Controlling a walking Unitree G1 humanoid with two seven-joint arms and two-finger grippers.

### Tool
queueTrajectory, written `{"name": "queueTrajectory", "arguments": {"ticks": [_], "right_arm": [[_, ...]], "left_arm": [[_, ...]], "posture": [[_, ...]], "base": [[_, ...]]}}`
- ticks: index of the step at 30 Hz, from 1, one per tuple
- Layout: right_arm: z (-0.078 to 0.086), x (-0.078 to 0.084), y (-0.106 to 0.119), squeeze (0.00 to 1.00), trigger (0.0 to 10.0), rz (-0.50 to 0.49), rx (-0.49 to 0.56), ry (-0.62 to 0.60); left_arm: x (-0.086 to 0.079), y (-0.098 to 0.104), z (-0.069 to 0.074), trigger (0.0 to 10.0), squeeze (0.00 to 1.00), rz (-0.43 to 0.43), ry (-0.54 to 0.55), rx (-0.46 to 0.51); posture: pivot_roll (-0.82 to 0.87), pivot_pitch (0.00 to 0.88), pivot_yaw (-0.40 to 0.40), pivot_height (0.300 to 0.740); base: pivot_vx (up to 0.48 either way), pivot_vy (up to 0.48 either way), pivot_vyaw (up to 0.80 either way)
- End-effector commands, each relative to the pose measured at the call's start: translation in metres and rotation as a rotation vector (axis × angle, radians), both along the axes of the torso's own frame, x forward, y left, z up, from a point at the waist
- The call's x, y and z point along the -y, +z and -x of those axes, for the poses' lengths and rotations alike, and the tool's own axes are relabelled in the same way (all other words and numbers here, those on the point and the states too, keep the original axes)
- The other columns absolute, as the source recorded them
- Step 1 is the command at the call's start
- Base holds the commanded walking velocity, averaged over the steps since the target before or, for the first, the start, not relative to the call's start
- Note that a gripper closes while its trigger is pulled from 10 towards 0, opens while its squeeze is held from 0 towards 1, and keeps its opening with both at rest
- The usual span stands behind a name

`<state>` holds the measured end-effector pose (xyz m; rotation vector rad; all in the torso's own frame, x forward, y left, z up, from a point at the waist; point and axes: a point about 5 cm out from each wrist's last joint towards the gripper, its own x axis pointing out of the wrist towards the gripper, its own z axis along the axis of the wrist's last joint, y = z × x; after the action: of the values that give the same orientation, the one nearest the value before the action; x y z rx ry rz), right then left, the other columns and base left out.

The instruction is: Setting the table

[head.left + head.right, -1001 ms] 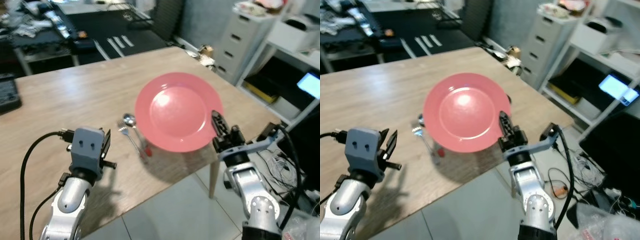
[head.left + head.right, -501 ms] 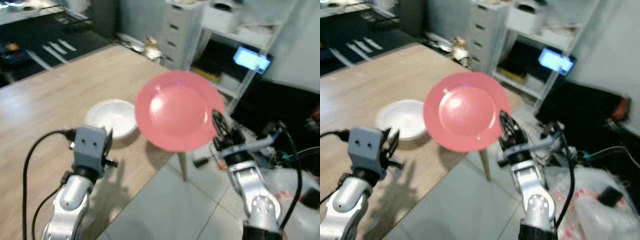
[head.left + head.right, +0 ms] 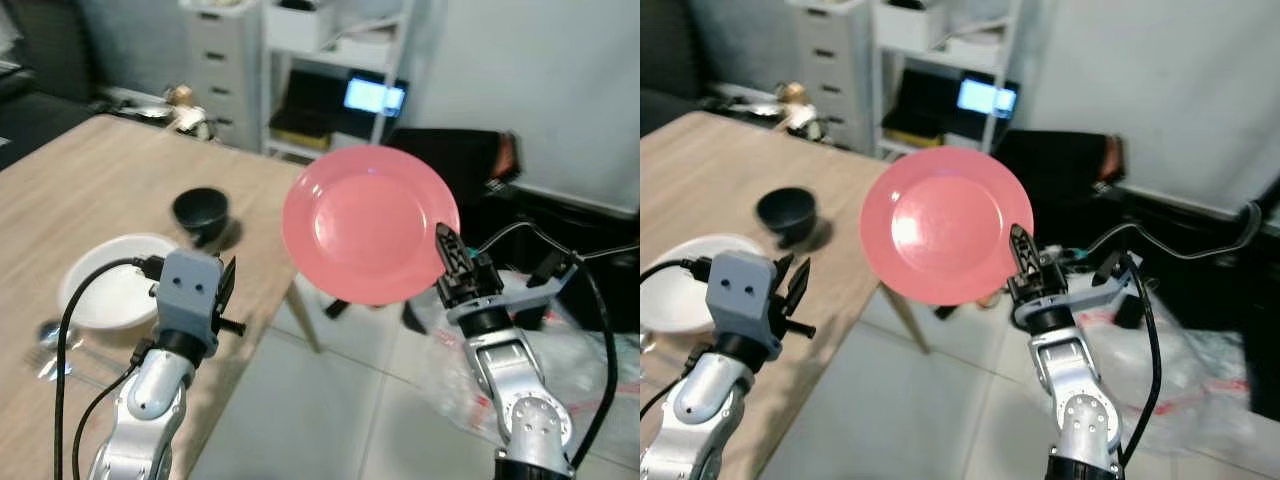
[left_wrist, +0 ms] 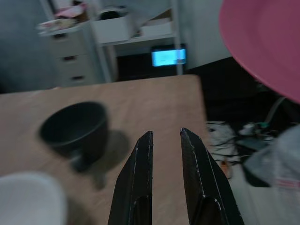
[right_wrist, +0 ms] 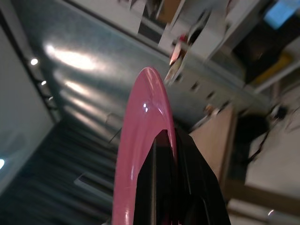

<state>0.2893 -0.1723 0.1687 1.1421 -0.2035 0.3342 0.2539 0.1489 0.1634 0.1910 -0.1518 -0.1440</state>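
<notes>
Head views: the camera has swung right since a second ago; the surface's (image 3: 90, 190) corner now sits left, and the pink plate (image 3: 368, 222) hangs beyond its edge, over floor.

Left wrist: left hand (image 4: 166, 140) slightly parted, empty, above surface near the dark bowl (image 4: 75, 129).

Right wrist: right hand (image 5: 171, 154) clenched on plate rim. Placing likely awaits.

The premises appeared to be a room in a home that doubled as a work or storage area. A wooden dining table (image 3: 110, 190) carried a white bowl (image 3: 105, 290) and a dark bowl (image 3: 200, 210). Behind it stood a grey drawer unit (image 3: 215, 55) and white open shelving (image 3: 335, 60) holding boxes and a lit screen (image 3: 375, 96). The floor (image 3: 330, 400) was laid with pale tiles. Loose cables and crumpled plastic sheeting (image 3: 1200, 350) lay on it near a plain white wall (image 3: 540, 80). Small clutter sat on the floor beside the drawer unit
</notes>
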Motion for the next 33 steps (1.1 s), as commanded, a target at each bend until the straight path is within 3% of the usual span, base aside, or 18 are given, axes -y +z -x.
{"name": "queueTrajectory", "arguments": {"ticks": [1, 33], "right_arm": [[0.0008, -0.0018, -0.0003, 0.0, 10.0, -0.014, -0.001, 0.004], [0.0019, -0.0039, -0.002, 0.0, 10.0, -0.006, -0.011, 0.011]], "left_arm": [[0.0, -0.0063, 0.001, 10.0, 0.0, 0.0, -0.002, -0.028], [0.0041, -0.0065, -0.0004, 10.0, 0.0, 0.007, -0.021, -0.028]], "posture": [[0.01, 0.001, 0.033, 0.74], [0.01, 0.005, 0.035, 0.74]], "base": [[0.0, 0.0, -0.8], [0.0, 0.0, -0.8]]}}
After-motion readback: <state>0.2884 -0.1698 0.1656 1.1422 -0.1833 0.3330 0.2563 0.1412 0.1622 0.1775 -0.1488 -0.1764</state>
